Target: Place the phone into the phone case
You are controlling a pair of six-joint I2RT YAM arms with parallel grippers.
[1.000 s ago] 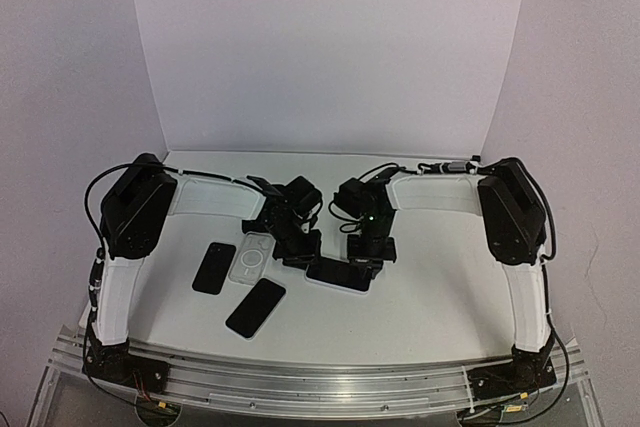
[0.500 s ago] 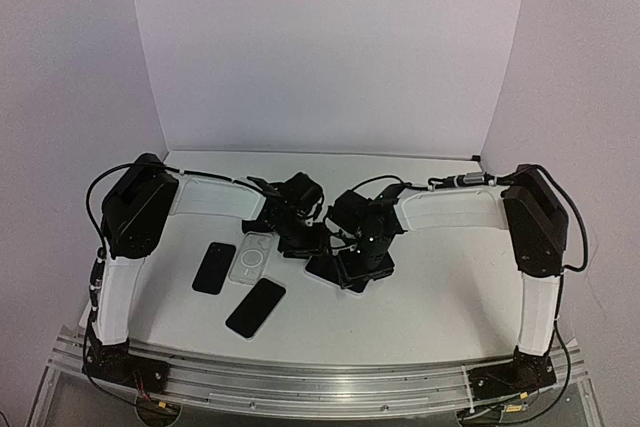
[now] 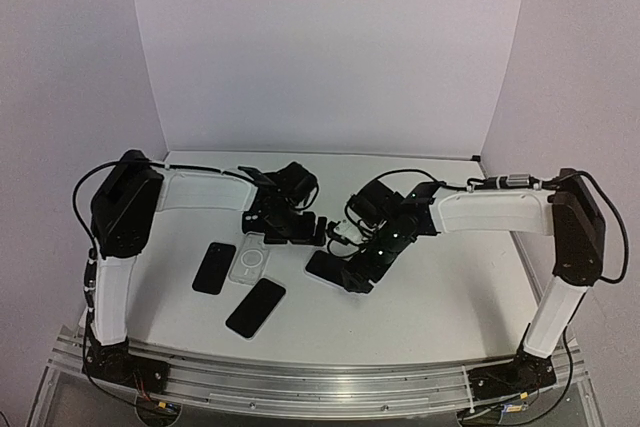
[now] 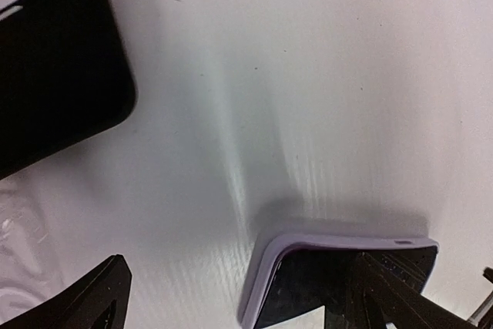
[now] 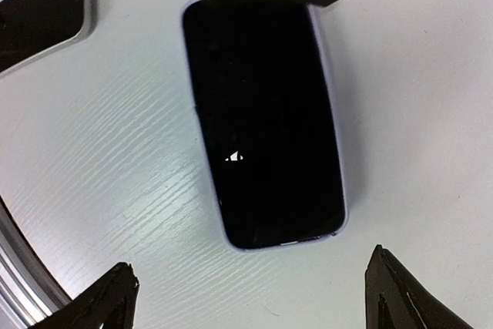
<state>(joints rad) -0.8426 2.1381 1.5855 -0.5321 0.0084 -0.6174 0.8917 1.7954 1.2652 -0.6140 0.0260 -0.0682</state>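
Matte white table [image 3: 440, 292], glossy black phone [image 5: 266, 125], rounded lilac case [image 4: 258, 283]

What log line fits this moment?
phone: in lilac case | left claw: open | right claw: open above phone

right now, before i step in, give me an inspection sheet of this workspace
surface: white table, no spills seen
job's things: phone in lilac case, flat, screen up; clear case, empty
clutter: black phone left of clear case; second black phone in front of it
grippers: left jaws open at the cased phone's corner; right jaws open above it
cables: black cable along each arm
surroundings: white backdrop; metal rail at near edge
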